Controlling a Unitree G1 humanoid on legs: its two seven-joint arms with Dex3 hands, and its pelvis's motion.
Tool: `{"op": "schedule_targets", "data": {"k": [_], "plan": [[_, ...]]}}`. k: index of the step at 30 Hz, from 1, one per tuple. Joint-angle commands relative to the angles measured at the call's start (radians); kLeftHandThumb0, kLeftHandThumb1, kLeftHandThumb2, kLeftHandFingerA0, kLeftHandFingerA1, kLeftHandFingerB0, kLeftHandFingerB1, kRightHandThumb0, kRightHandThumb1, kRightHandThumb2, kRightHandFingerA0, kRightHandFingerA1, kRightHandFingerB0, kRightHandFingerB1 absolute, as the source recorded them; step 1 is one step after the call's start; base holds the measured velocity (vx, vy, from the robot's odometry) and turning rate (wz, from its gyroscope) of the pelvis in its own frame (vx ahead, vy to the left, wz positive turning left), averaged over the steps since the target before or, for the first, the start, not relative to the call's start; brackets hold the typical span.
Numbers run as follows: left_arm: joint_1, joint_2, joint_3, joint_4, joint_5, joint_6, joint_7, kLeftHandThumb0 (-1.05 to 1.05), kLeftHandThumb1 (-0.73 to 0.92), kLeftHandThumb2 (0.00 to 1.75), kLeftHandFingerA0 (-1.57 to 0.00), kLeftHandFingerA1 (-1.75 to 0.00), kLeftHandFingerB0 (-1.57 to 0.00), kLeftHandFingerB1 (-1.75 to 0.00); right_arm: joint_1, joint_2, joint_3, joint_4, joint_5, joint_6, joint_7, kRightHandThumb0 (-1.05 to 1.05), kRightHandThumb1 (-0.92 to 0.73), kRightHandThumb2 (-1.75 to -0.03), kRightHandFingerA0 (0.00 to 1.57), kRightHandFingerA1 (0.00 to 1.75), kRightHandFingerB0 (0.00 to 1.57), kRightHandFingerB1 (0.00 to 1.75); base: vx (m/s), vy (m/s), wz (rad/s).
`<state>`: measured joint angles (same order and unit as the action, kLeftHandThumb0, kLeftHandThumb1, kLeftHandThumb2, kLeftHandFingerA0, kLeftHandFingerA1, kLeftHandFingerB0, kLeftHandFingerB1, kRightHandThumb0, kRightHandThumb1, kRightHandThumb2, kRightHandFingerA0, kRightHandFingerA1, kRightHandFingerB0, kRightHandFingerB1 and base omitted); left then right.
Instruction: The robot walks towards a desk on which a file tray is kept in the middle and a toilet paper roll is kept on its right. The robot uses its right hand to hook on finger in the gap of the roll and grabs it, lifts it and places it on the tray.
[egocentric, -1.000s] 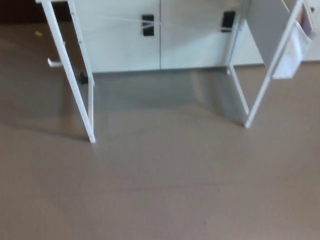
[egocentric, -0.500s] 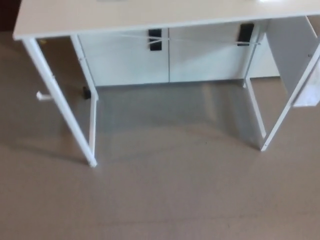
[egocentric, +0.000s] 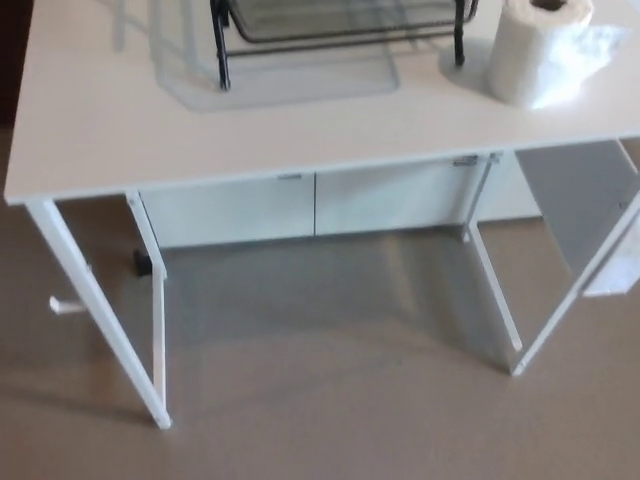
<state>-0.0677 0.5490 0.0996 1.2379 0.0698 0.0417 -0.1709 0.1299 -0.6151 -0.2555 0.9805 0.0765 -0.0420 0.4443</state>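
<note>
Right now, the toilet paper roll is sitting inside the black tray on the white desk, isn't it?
Not quite. The toilet paper roll is not inside the black tray. It stands upright on the white desk, beside the tray on its right. The head view shows this.

A white desk (egocentric: 300, 130) is seen from above on a brown floor (egocentric: 330, 400). A black wire tray (egocentric: 330, 42) is set mid-desk; a roll (egocentric: 530, 55) is stood upright just beside, to its right.
</note>
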Motion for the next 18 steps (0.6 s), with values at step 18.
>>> {"op": "schedule_targets", "data": {"k": [18], "plan": [[-0.025,0.016,0.004,0.012,0.002,-0.007,0.003,-0.62,0.5,1.18,-0.07,-0.62,0.0,-0.6,-0.027,0.001,-0.025,-0.004,0.013,0.049,0.0,-0.58,-0.53,-0.76,0.0,0.31,0.0,0.01,0.3,0.025,-0.06]]}}
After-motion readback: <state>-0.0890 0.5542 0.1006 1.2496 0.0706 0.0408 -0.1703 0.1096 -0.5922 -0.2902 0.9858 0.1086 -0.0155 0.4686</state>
